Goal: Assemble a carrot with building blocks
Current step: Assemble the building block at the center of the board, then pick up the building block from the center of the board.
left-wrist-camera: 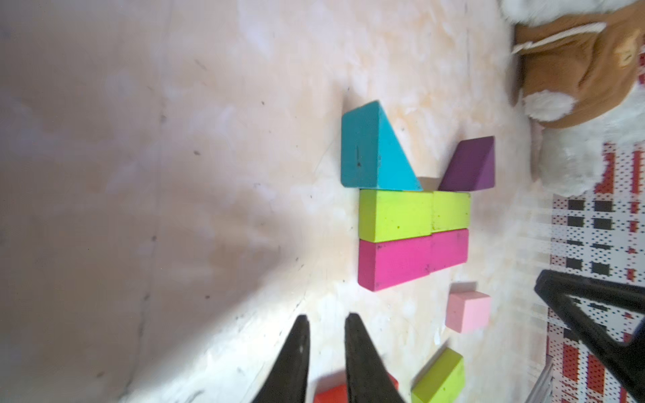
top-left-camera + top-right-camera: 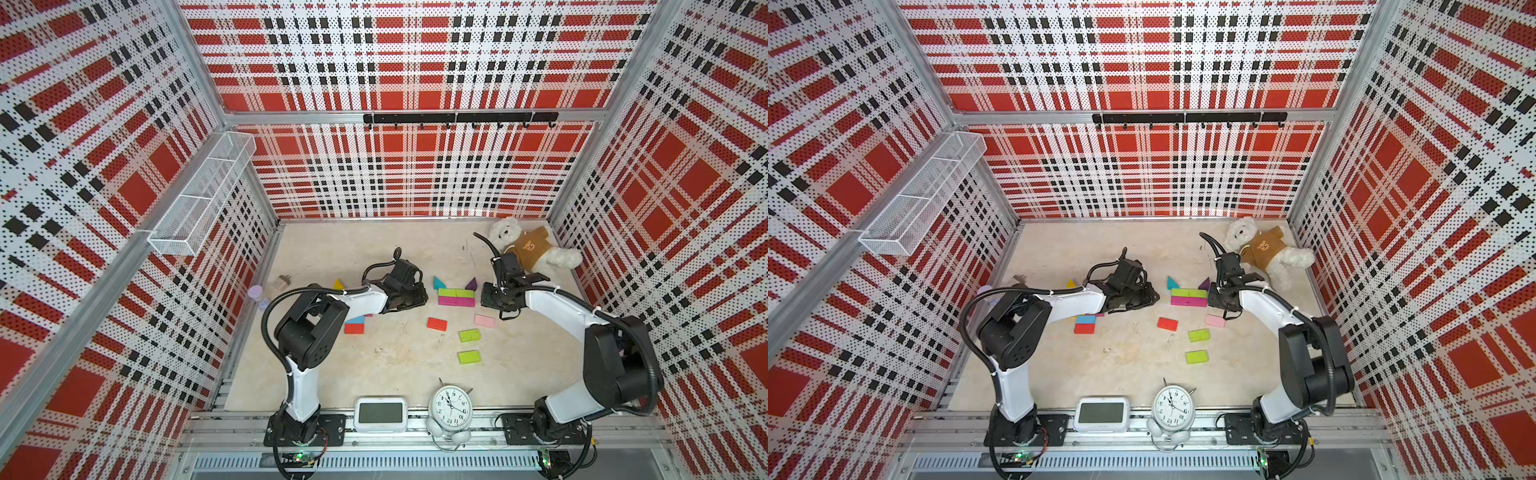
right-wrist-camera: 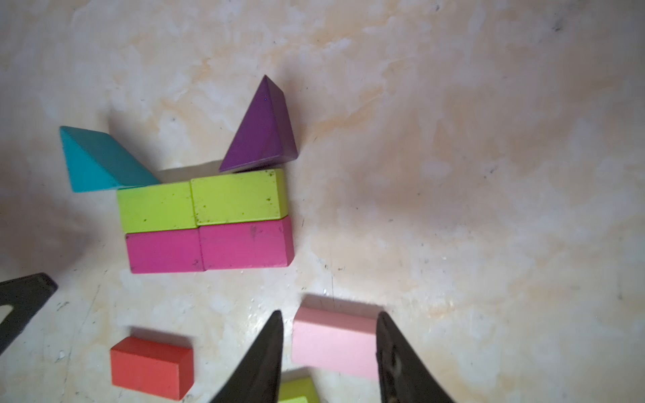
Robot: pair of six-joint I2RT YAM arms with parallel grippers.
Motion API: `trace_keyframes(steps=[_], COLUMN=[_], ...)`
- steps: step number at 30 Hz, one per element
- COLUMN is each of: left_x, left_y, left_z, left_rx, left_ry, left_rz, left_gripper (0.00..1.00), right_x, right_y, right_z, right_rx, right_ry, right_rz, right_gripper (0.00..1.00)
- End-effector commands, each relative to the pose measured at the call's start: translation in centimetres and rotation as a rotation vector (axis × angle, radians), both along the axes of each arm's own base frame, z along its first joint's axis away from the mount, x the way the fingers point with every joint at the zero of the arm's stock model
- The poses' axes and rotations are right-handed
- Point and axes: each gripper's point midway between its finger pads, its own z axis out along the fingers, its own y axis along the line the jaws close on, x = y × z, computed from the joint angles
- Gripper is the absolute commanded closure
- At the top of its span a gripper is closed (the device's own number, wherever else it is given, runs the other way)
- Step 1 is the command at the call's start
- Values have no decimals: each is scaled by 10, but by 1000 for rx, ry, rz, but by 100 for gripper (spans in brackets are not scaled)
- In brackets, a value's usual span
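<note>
On table (image 2: pixel 395 365): lime bricks (image 2: pixel 447 292) (image 2: pixel 465 293) (image 2: pixel 469 335) (image 2: pixel 469 356) 4 | magenta bricks (image 2: pixel 447 301) (image 2: pixel 465 302) 3 | left gripper (image 1: pixel 326 317) ajar | right gripper (image 3: pixel 330 312) released over pink brick (image 3: pixel 335 343)

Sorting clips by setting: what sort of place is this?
Probably a robot test cell, not a home. Plaid perforated panels on an aluminium frame box in a small tabletop; a left arm and right arm are bolted to its front rail; a teddy bear lies there as a prop.
</note>
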Motion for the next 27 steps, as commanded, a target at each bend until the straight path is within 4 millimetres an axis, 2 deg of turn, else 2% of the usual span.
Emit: trace_keyframes(steps=[1,8,13,19,24,27], left_x=[16,16,4,-7,-13,-14], left_y=[22,66,103,133,145,148], left_z=[47,107,132,140,136,133], left_rx=[-62,-105,-69,-44,-57,-69], left_ry=[-107,-239,-295,-311,-307,-300], left_rz=[73,117,147,182,192,195], left_gripper=[73,64,56,47,46,45], right_x=[-20,-44,-49,-56,-52,-49], right_y=[23,69,111,144,158,157], right_z=[10,24,23,6,-6,-14], right_rx=[9,20,19,-26,-39,-62], right_ry=[-3,-25,-39,-16,8,21], right_rz=[42,31,51,77,69,46], right_gripper=[48,38,30,19,15,14])
